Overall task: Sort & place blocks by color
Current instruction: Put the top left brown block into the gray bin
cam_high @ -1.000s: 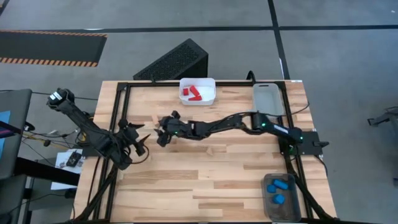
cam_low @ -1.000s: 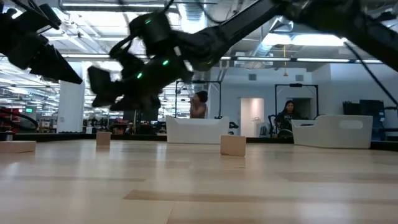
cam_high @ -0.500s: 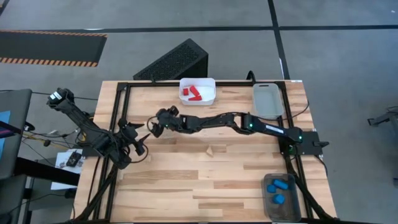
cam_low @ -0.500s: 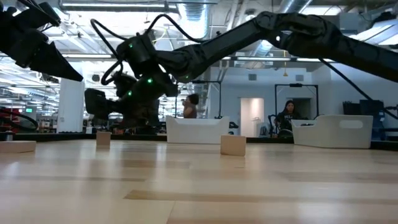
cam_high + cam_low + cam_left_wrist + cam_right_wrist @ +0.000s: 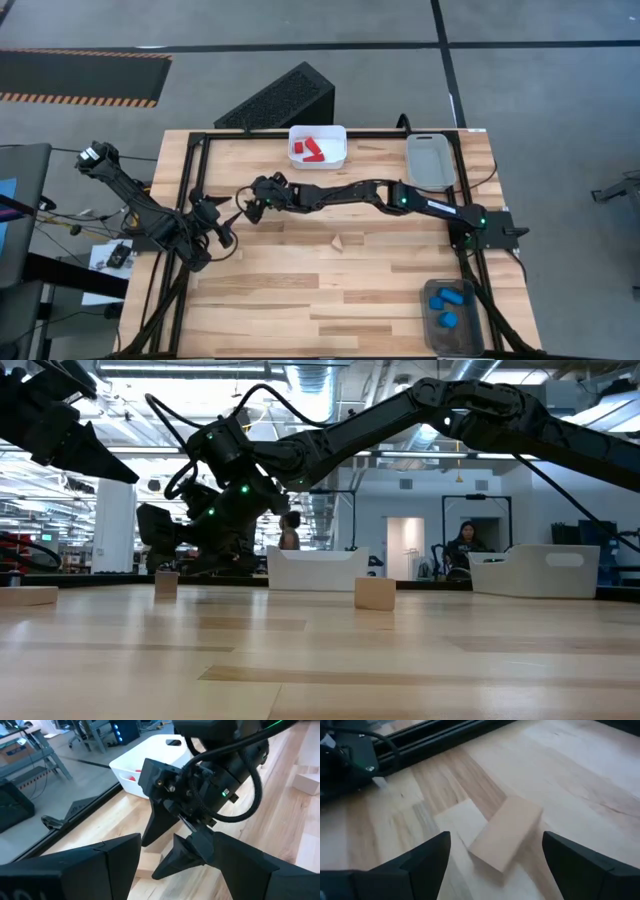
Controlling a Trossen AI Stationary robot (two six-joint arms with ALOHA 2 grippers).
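So the bench (image 5: 330, 290) has three bins: a white bin (image 5: 318, 145) at the far edge holding three red blocks (image 5: 308, 150), a clear bin (image 5: 431, 160) right of it, and a grey bin (image 5: 452, 315) at the near right corner holding three blue blocks (image 5: 446, 298). Pale blocks: a wedge (image 5: 339, 243) mid-bench with open room all round, plus a wood bar (image 5: 506, 838) near the bench's left rail. The right claw (image 5: 250, 203) has dropped closer to the table since a second ago and hangs released over that bar. The left claw (image 5: 228, 232) waits released, just beside the bar.
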